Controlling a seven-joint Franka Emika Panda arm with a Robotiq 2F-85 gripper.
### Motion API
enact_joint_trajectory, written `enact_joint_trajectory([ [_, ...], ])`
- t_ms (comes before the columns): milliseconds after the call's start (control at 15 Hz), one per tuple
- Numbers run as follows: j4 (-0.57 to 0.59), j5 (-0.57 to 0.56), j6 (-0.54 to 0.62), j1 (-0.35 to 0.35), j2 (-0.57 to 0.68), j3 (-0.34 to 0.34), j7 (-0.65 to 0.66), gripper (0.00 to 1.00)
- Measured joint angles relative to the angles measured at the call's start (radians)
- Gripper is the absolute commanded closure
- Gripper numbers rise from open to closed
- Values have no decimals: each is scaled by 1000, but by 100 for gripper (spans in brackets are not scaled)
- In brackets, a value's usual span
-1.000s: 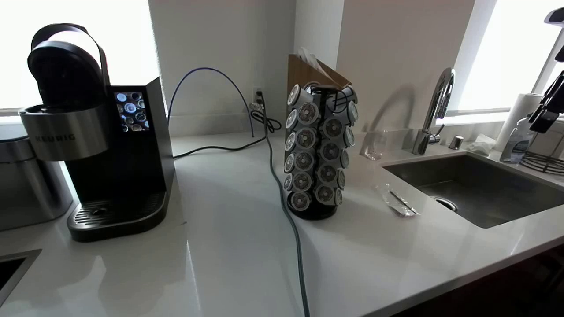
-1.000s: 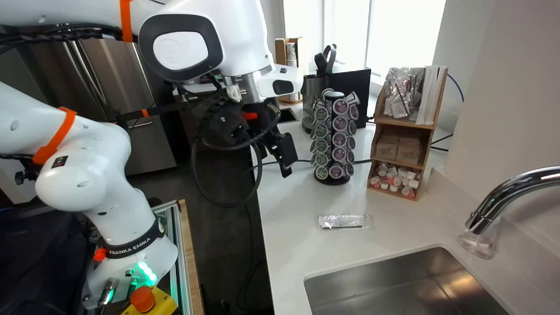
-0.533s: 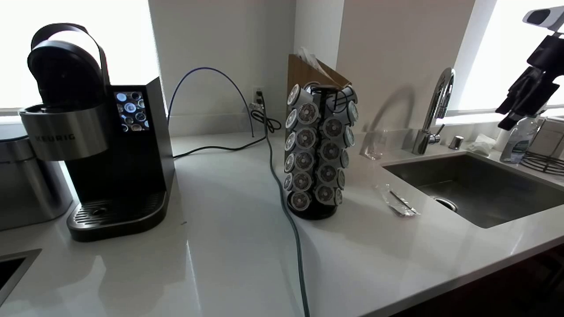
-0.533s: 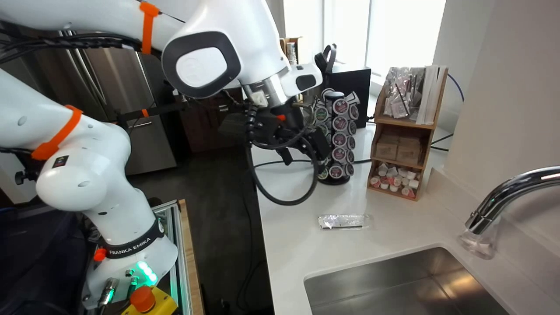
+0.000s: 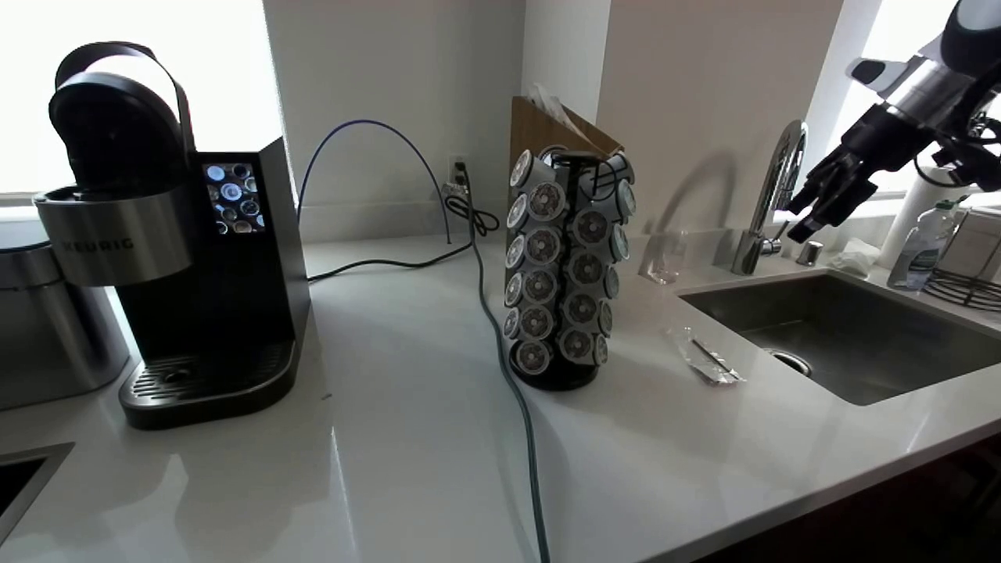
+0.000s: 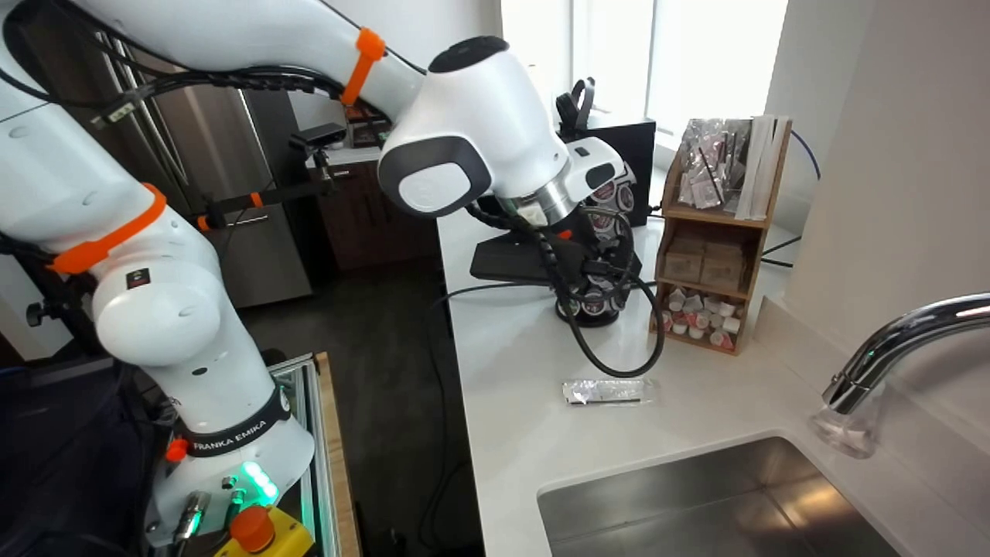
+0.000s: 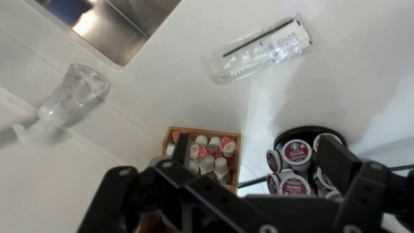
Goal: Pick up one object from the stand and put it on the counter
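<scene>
Hand [image 7: 255,147] wide above the worktop [image 5: 422,461].
Coffee pods [image 5: 545,201] are seated on the rack [image 5: 557,380], near frame centre in an exterior view; the hand stands at upper right, apart from the rack.

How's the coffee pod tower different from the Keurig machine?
The coffee pod tower is a slim column; the Keurig machine has a boxy body. The tower carries rows of coffee pods; the Keurig machine has a picture panel and raised lid. Both stand upright on the white countertop.
</scene>
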Motion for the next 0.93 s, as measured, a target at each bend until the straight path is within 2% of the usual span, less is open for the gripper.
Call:
enact_joint_trajectory([
  [200,63,182,-2,159,61,-112,-135,0],
  [467,152,379,-39,296,141,-221,-267,0],
  [733,243,562,-152,363,245,-289,-384,0],
  [933,302,676,-221,363,348,-302,-446,0],
])
